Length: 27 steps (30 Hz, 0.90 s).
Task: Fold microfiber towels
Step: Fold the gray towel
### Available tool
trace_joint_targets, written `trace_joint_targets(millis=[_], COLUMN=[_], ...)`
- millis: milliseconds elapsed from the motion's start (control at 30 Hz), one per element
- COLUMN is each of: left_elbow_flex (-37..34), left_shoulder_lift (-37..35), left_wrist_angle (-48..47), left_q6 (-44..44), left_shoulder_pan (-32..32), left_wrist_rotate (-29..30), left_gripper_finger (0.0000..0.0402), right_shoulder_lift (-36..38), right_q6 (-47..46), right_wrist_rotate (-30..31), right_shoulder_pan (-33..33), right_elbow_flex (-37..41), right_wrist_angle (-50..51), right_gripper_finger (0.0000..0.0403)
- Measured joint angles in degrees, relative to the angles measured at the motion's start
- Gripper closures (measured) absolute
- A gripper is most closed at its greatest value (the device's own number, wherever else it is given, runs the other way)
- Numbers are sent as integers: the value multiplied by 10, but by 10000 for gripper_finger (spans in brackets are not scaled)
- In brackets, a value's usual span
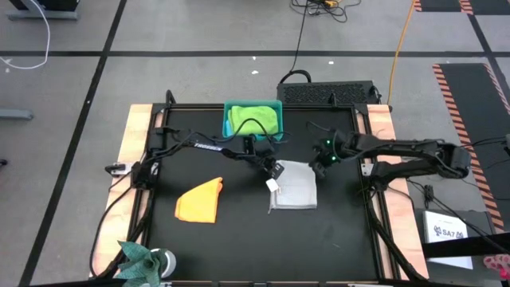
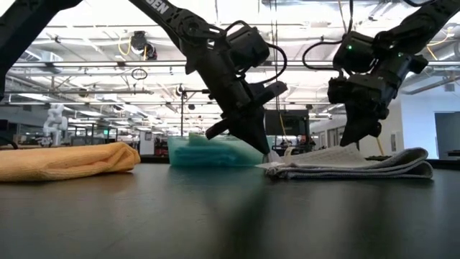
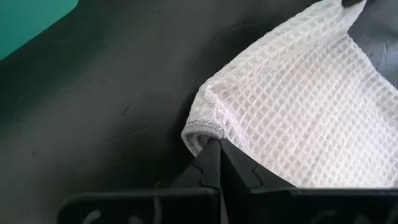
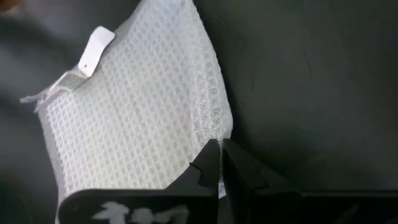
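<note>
1. Two grippers pinch the light grey towel [image 1: 294, 186], which lies partly folded mid-table: left gripper [image 3: 219, 148] has its jaws clamped on one corner, right gripper [image 4: 221, 149] on another.
2. The cloth looks soft, light and limp; it probably sags, so corners are the best hold.
3. The orange towel [image 1: 200, 200] lies folded nearer the table's left edge.

Left claw [image 1: 276, 171] closed, angled down, right claw [image 1: 319, 161] closed, lowered

Two dark jointed arms; white lettering on the left arm [image 1: 209, 146]; green light on the right arm [image 1: 325, 146].
</note>
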<state>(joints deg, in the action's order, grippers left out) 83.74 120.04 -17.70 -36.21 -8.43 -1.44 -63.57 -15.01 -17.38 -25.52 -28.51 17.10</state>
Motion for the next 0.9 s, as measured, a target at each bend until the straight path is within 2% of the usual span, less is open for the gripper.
trace_joint_targets(millis=[233,533,900], left_elbow_flex=[0,1,2], left_shoulder_lift=[-6,-14,-63], left_wrist_angle=[-8,-16,-50], left_q6=[-1,-1,-1], left_shoulder_pan=[14,37,58], left_wrist_rotate=[0,7,44], left_gripper_finger=[401,401,401], right_shoulder_lift=[11,70,129], right_q6=[-14,-47,-95], right_wrist_rotate=[8,7,7], right_shoulder_pan=[30,63,120], right_elbow_flex=[0,0,-1], right_wrist_angle=[-1,36,60], right_gripper_finger=[403,403,403])
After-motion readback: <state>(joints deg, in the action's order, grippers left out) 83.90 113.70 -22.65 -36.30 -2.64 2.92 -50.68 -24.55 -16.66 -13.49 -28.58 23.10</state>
